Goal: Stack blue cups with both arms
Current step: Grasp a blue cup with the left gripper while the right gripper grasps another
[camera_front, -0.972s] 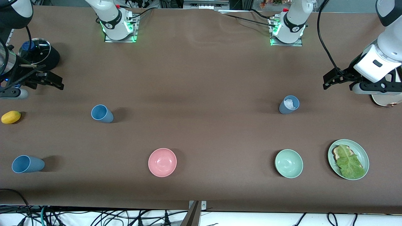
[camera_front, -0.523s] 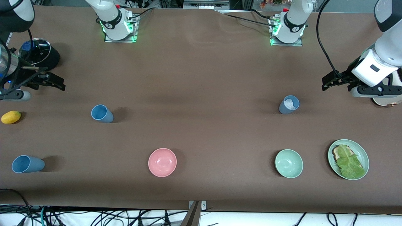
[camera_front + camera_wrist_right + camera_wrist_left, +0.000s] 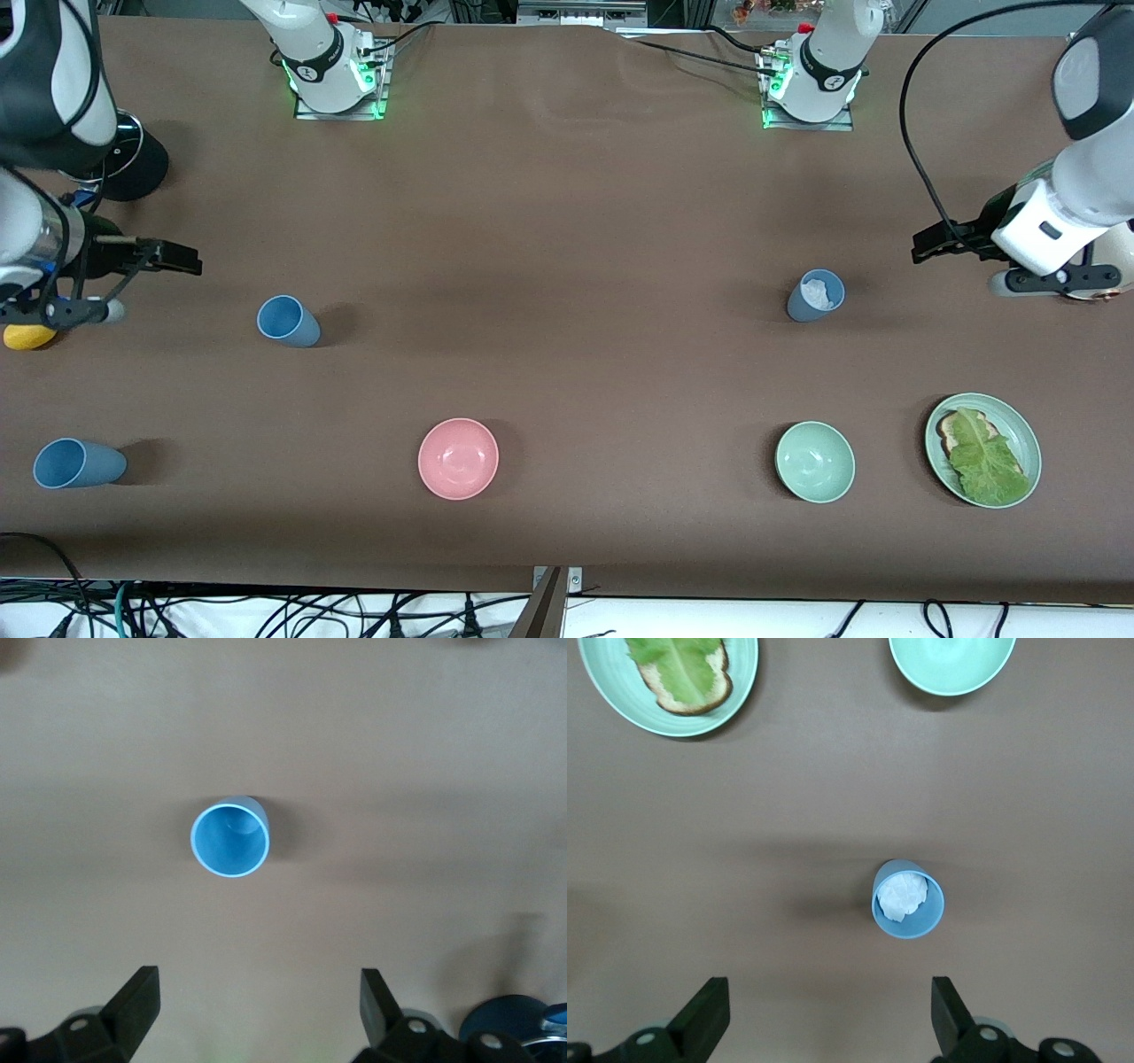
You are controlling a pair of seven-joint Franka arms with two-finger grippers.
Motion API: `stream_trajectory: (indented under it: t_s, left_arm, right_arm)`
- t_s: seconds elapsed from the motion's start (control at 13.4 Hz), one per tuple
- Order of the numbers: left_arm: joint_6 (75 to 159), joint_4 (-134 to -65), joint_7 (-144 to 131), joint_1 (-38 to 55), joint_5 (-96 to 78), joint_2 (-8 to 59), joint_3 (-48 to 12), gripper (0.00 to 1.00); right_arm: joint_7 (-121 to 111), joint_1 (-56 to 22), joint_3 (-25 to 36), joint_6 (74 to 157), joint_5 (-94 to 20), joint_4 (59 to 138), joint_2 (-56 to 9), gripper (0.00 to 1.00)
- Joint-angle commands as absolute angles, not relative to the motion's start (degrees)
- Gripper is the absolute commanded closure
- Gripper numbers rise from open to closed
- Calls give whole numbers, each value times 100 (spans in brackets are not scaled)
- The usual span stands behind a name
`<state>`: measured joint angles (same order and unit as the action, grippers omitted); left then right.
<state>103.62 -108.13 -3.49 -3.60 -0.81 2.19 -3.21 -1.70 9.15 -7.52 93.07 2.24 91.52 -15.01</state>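
Front view: the right hand [image 3: 182,262] hangs over the table [image 3: 567,221] at its own arm's end, fingers spread, empty, pointing down near a blue cup [image 3: 287,321]. A second blue cup [image 3: 78,463] stands nearer the camera. The left hand [image 3: 932,245], also spread and empty, hovers near the slate cup [image 3: 815,295].

Left wrist view: wide fingers [image 3: 704,1017] frame the slate cup [image 3: 909,900], which holds something white.

Right wrist view: open fingers [image 3: 135,1001] look down on the blue cup [image 3: 229,837]
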Motion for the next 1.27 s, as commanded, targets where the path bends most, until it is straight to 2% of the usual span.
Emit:
stream_trajectory:
  t_s: [0.0,0.3,0.52,0.75,0.82,0.9,0.97,1.05,1.2]
  left_arm:
    - [11457,-11651,-264,-343,-149,289,-482,0]
    - [12724,-12461,-255,-343,509,746,-791,0]
    - [13304,-12831,-255,-352,545,965,-791,0]
    - [13421,-12832,-246,-343,589,1344,-800,1]
    - [13421,-12832,-246,-343,589,1362,-852,26]
    - [13412,-12832,-246,-351,580,1371,-931,63]
    - [13412,-12832,-246,-360,580,1371,-932,87]
    - [13403,-12832,-246,-369,580,1371,-932,100]
    - [13359,-12788,-255,-369,580,1380,-932,100]
  right_arm:
    - [-237,976,-809,9526,290,9132,-1923,0]
    - [-237,967,-809,10473,360,9762,-2048,0]
    - [-220,958,-809,11345,509,10413,-2013,0]
    - [-176,967,-809,11977,589,10914,-1987,0]
    - [-176,967,-809,12188,589,11047,-1986,0]
    - [-176,967,-809,12277,580,11144,-1986,0]
    - [-167,967,-809,12313,580,11179,-1986,0]
    - [-167,967,-809,12348,580,11214,-2021,0]
    - [-167,967,-809,12454,580,11320,-2057,0]
